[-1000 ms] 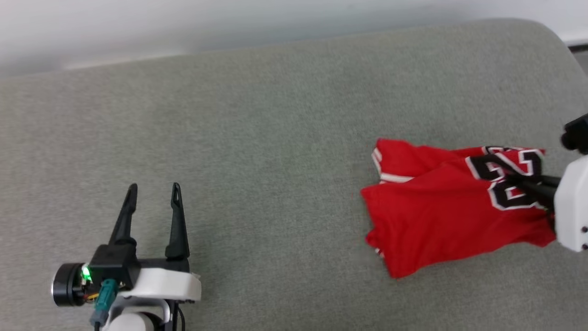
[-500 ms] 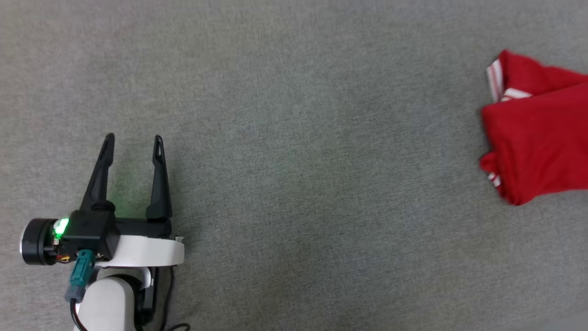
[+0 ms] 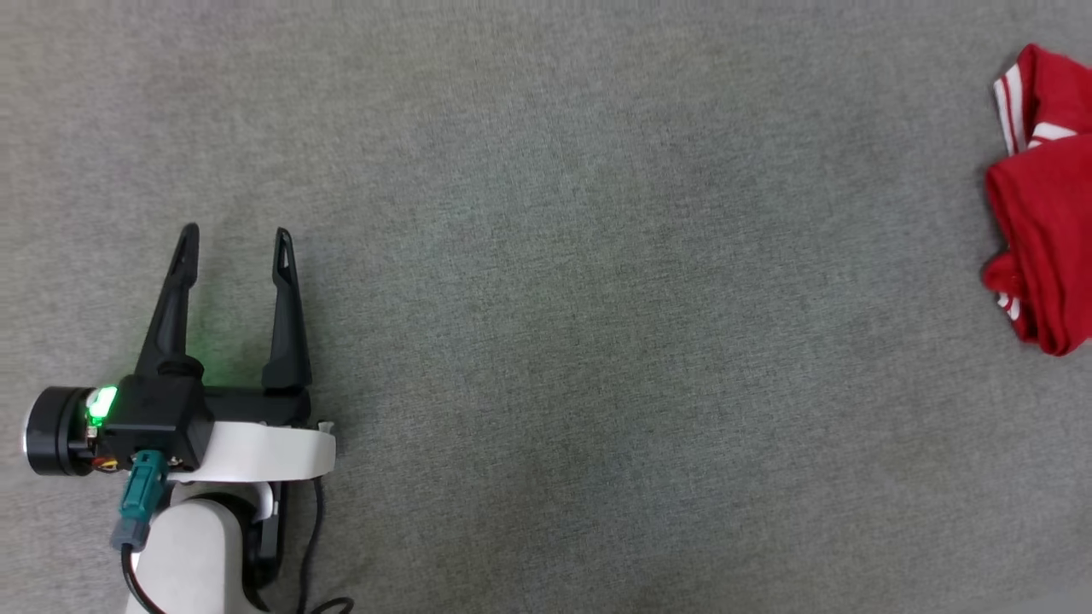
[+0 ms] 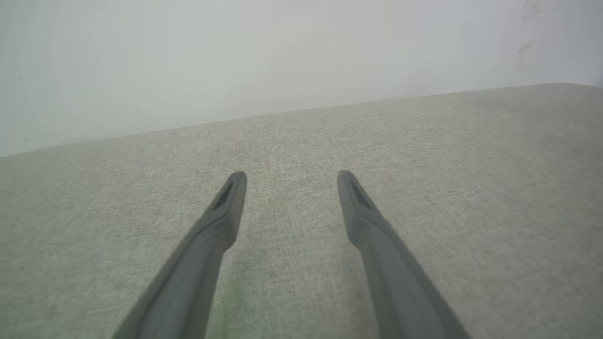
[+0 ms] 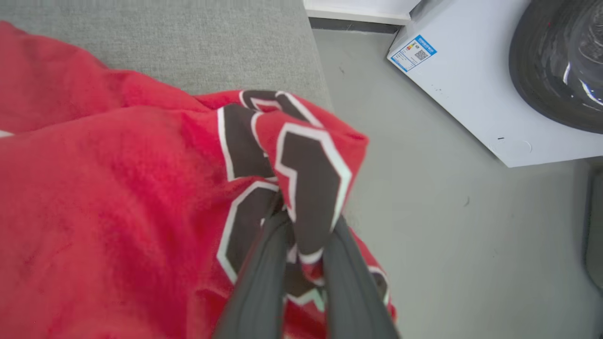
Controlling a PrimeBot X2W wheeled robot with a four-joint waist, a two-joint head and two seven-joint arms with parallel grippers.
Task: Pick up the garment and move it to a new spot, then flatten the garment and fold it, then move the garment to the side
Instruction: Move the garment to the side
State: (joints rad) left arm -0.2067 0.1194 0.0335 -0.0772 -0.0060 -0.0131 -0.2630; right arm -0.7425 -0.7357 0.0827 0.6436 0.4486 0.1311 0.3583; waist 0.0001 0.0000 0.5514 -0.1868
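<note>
Head: high up, facing straight down on grey fabric surface.
Left wrist: low, near surface, facing pale wall.
Right wrist: tight on garment, floor beyond.
Shared: garment in head and right wrist; surface in all.

I log the garment: red fabric, bunched and folded over itself, with red-and-white striped trim showing along its left side. It lies on the grey cushion, at the cushion's right end. Its black, white-edged lettering sits by the cushion's edge, one fold raised and nipped between the fingers of the right gripper.
</note>
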